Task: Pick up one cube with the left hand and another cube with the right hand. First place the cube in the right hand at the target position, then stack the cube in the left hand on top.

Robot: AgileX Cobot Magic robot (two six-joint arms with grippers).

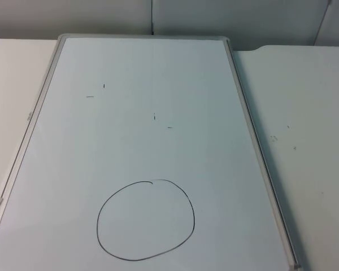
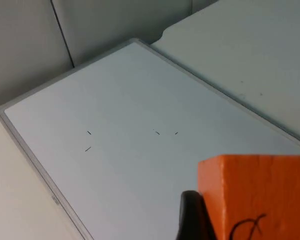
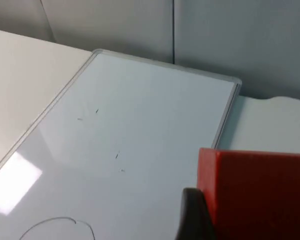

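Top view: a whiteboard (image 1: 147, 141) lies flat on the white table (image 1: 305, 113), its grey frame running up toward the grey partition wall (image 1: 237, 17). A hand-drawn black circle (image 1: 146, 220) sits on the board's near part. A few short black pen ticks (image 1: 104, 86) are scattered higher up the board, well apart from the circle. Nothing lies inside the circle or between it and the board's edges.

Left wrist view: the left gripper (image 2: 240, 220) holds an orange cube (image 2: 257, 195) above the whiteboard (image 2: 140, 125). One black fingertip (image 2: 192, 217) presses against the cube's side; the other is hidden behind the cube. The cube's top edge looks rough and slightly nicked, and a black scrawl is drawn on its facing side. It hangs over the board, clear of the surface.

Right wrist view: the right gripper (image 3: 245, 215) holds a red cube (image 3: 260, 195), a black fingertip (image 3: 192, 215) flat against its side, the far finger hidden. The cube's faces are plain, edges fairly clean. Beneath and ahead lie the whiteboard (image 3: 140, 125) and part of the circle (image 3: 57, 227); the cube is well apart from that arc.

Surface and room: board is pale, glossy, with a bright window-like glare patch seen from the right wrist. Table is off-white with faint specks to the board's right. Wall panels are grey, with a dark vertical seam (image 1: 152, 17) behind the board.
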